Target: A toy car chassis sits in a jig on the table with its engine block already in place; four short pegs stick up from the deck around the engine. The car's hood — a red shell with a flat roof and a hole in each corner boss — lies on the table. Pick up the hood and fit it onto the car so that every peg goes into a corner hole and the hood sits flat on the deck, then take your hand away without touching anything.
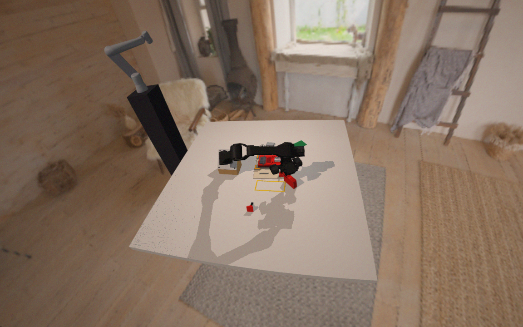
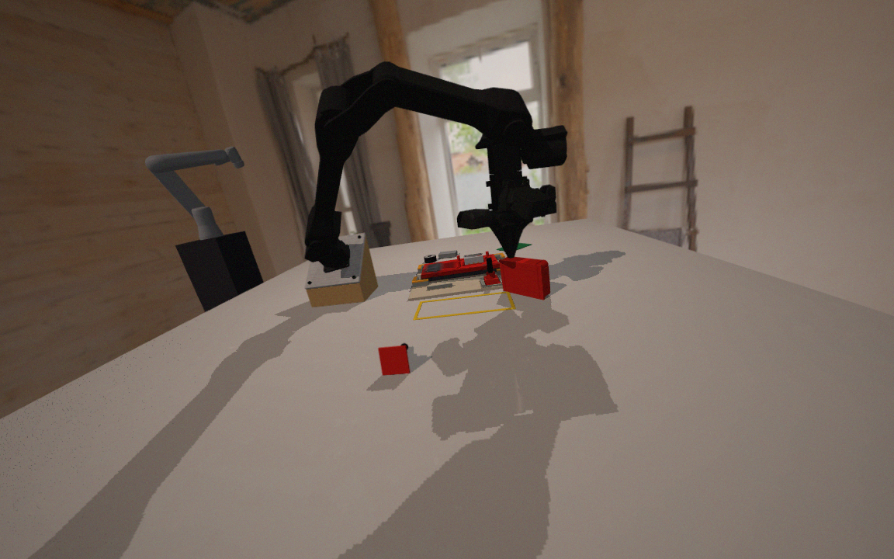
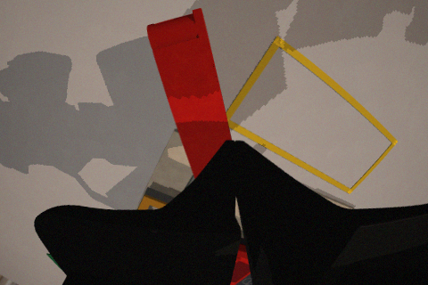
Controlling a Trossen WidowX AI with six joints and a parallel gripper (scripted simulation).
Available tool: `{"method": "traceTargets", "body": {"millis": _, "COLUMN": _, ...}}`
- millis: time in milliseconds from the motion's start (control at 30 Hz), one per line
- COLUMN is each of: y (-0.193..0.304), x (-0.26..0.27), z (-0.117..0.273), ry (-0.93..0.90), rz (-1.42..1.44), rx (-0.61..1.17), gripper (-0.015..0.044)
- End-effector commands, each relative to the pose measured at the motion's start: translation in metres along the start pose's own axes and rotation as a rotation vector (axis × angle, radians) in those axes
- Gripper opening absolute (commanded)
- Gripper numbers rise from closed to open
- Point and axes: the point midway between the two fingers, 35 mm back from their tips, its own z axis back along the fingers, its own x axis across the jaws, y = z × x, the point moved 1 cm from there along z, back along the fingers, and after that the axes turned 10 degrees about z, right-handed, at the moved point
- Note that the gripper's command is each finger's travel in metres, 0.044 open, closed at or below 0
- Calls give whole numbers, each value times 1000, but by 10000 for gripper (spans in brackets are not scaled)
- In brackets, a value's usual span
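Observation:
The red hood (image 1: 290, 180) (image 2: 525, 278) (image 3: 193, 98) stands on edge on the table, to the right of the car, with its narrow side facing up in the wrist view. My gripper (image 2: 511, 255) (image 3: 233, 149) is shut and points down. Its tips are at the hood's upper edge near the end by the jig, and the left finger hides part of the hood in the wrist view. Whether they touch is unclear. The red chassis (image 1: 264, 164) (image 2: 460, 266) sits in the jig, with grey parts on its deck. Red pegs show in the exterior view; not all are visible. The hood's corner holes are hidden.
A pale board (image 1: 258, 175) (image 2: 426, 293) lies before the chassis. A yellow outline (image 1: 255, 185) (image 2: 464, 314) (image 3: 290, 158) is in front of it. A small red piece (image 1: 249, 208) (image 2: 393, 360) stands nearer the front. A green card (image 1: 300, 143) (image 2: 523, 246) lies at the back.

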Motion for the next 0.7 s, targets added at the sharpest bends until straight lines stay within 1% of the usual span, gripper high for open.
{"method": "traceTargets", "body": {"millis": 0, "y": 0, "x": 2, "z": 38, "ry": -17, "rz": -3, "rx": -5, "gripper": 0}}
{"method": "traceTargets", "body": {"millis": 100, "y": 1, "x": 0, "z": 54, "ry": -17, "rz": -3, "rx": -6, "gripper": 0}}
{"method": "traceTargets", "body": {"millis": 567, "y": 0, "x": 3, "z": 53, "ry": -32, "rz": -1, "rx": -20, "gripper": 0}}
{"method": "traceTargets", "body": {"millis": 667, "y": -6, "x": -8, "z": 42, "ry": -26, "rz": 83, "rx": -17, "gripper": 79}}
